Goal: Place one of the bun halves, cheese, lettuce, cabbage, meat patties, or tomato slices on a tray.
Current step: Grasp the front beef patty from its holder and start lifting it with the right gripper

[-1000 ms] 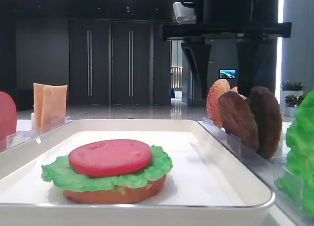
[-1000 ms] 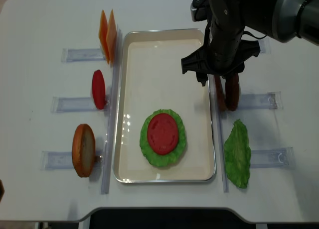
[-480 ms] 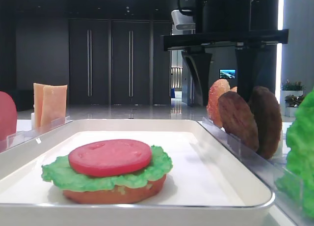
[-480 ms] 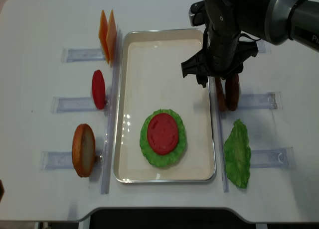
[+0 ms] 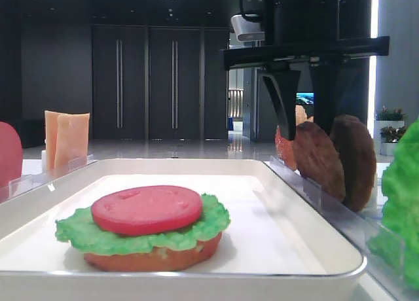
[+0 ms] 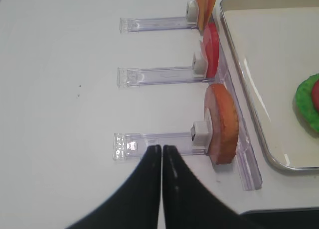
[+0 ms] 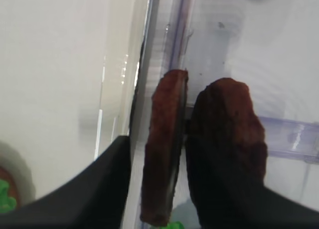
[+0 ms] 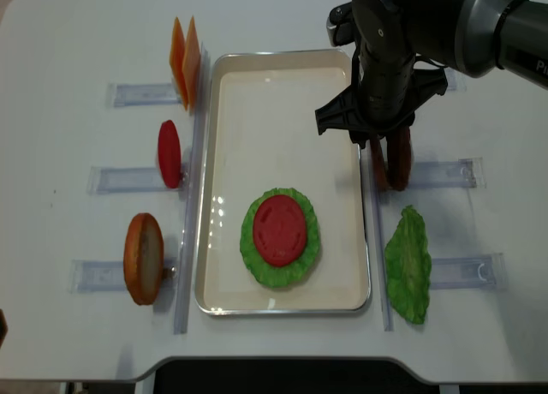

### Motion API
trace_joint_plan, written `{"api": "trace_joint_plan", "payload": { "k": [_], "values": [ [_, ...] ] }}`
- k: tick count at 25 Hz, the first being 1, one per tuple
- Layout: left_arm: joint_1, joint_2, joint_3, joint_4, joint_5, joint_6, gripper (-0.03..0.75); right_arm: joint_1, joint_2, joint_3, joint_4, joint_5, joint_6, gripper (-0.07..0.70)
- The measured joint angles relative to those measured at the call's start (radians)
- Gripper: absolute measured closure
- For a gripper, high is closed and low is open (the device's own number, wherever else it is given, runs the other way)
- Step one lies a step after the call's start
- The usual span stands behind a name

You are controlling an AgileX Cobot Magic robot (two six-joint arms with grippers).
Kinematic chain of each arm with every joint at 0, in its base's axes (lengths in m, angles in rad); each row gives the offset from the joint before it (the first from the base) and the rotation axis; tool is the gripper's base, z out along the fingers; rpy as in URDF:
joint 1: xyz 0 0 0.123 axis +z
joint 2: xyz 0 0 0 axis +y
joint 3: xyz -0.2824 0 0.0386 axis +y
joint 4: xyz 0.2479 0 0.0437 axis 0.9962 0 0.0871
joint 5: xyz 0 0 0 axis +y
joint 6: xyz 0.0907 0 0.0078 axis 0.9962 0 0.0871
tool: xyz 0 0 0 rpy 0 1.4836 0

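Observation:
Two dark brown meat patties (image 8: 400, 167) stand on edge in a clear holder just right of the white tray (image 8: 274, 111). My right gripper (image 8: 383, 139) hangs over them, its jaws open. The fingers straddle the patty (image 7: 164, 139) nearer the tray, and a thin gap shows beside the left finger (image 7: 104, 189). The other patty (image 7: 224, 134) stands just right of it. On the tray lies a bun half topped with lettuce (image 8: 255, 250) and a tomato slice (image 8: 279, 229). My left gripper (image 6: 162, 148) is shut and empty over the table.
Left of the tray, clear holders carry cheese slices (image 8: 185, 60), a tomato slice (image 8: 169, 153) and a bun half (image 8: 143, 257). A lettuce leaf (image 8: 407, 265) stands in a holder right of the tray, in front of the patties.
The right gripper has come down over the patties and its jaws have narrowed around the one nearer the tray. The left gripper has not moved.

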Motion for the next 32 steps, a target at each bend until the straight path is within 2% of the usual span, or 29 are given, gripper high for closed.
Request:
{"api": "trace_joint_plan", "payload": {
  "k": [16, 22, 26, 32],
  "values": [
    [0.0, 0.0, 0.0, 0.0, 0.0, 0.0, 0.716, 0.0, 0.017, 0.0, 0.0, 0.002, 0.0, 0.366],
    [0.0, 0.0, 0.0, 0.0, 0.0, 0.0, 0.716, 0.0, 0.02, 0.0, -0.001, 0.016, 0.0, 0.431],
    [0.0, 0.0, 0.0, 0.0, 0.0, 0.0, 0.716, 0.0, 0.021, 0.0, -0.01, 0.021, 0.0, 0.514],
    [0.0, 0.0, 0.0, 0.0, 0.0, 0.0, 0.716, 0.0, 0.021, 0.0, -0.017, 0.027, 0.0, 0.521]
  ]
}}
